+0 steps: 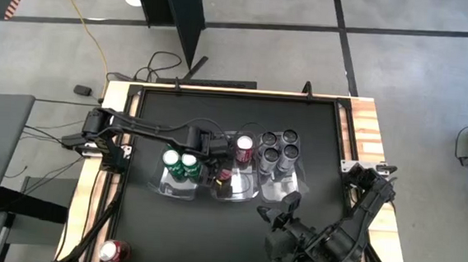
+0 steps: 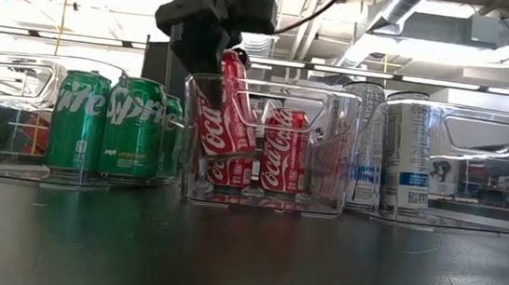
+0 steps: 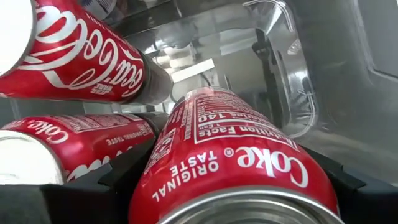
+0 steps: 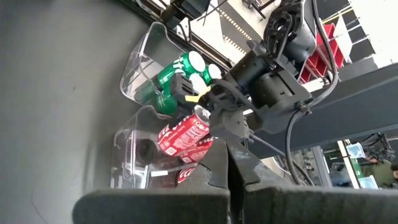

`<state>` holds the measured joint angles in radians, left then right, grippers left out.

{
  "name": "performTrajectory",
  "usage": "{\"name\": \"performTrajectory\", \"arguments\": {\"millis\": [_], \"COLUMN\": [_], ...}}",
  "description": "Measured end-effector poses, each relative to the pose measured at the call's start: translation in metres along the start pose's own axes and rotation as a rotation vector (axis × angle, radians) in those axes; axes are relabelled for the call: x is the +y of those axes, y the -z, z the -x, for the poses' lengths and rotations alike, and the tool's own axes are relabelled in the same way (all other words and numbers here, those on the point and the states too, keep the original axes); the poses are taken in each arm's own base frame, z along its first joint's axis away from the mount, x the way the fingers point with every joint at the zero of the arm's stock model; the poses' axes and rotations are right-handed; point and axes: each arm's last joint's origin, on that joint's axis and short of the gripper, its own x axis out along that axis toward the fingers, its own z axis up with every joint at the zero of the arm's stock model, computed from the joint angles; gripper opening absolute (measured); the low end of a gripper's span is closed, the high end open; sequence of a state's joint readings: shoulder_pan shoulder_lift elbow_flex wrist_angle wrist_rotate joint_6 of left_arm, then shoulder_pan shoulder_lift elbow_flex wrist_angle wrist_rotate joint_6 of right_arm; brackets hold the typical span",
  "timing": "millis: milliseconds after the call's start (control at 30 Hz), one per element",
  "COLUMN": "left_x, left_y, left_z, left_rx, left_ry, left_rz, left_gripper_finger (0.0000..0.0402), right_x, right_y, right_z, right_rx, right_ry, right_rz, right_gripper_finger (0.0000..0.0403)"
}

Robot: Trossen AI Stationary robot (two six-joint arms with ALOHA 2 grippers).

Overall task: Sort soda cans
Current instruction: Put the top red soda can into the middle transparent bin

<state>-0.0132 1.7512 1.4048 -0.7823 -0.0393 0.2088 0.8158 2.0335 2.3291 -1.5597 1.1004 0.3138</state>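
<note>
Black tabletop, three clear trays: green cans point(image 1: 180, 163) beside the middle tray point(image 1: 247, 194), grey cans point(image 1: 278, 149) opposite. Left gripper point(image 1: 218, 155) lowers a red can point(image 2: 230, 103) into it (tilted); one stray can point(image 1: 115, 251) remains. Right gripper point(image 1: 283, 202) waits, closed.

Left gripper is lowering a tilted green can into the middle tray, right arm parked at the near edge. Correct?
Not quite: the can in the left gripper is red, as the low view shows. It is tilted over the middle tray; the right gripper waits near the table's edge.
</note>
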Motion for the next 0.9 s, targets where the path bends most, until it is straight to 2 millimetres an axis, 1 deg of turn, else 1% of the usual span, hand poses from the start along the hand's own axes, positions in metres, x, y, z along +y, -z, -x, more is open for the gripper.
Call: {"name": "performTrajectory", "arguments": {"millis": [233, 333, 700, 800, 900], "left_x": [0.0, 0.0, 0.009, 0.01, 0.009], "left_y": [0.0, 0.003, 0.006, 0.007, 0.007], "left_z": [-0.01, -0.013, -0.014, -0.014, -0.014], "left_rx": [-0.064, -0.054, -0.042, -0.04, -0.039], "left_ry": [-0.033, -0.055, -0.08, -0.071, -0.068], "left_rz": [0.042, 0.068, 0.234, 0.261, 0.279], "left_gripper_finger": [0.0294, 0.0294, 0.0294, 0.0294, 0.0294], "right_x": [0.0, 0.0, 0.0, -0.002, -0.002], "right_y": [0.0, 0.0, 0.0, -0.001, 0.002], "right_z": [0.0, 0.0, 0.0, -0.005, -0.021], "right_rx": [0.0, 0.0, 0.0, 0.01, 0.035], "right_ry": [0.0, 0.0, -0.001, 0.006, 0.055], "right_rz": [-0.001, -0.001, -0.01, -0.052, -0.119], "right_gripper_finger": [0.0005, 0.0005, 0.0005, 0.0005, 0.0005]}}
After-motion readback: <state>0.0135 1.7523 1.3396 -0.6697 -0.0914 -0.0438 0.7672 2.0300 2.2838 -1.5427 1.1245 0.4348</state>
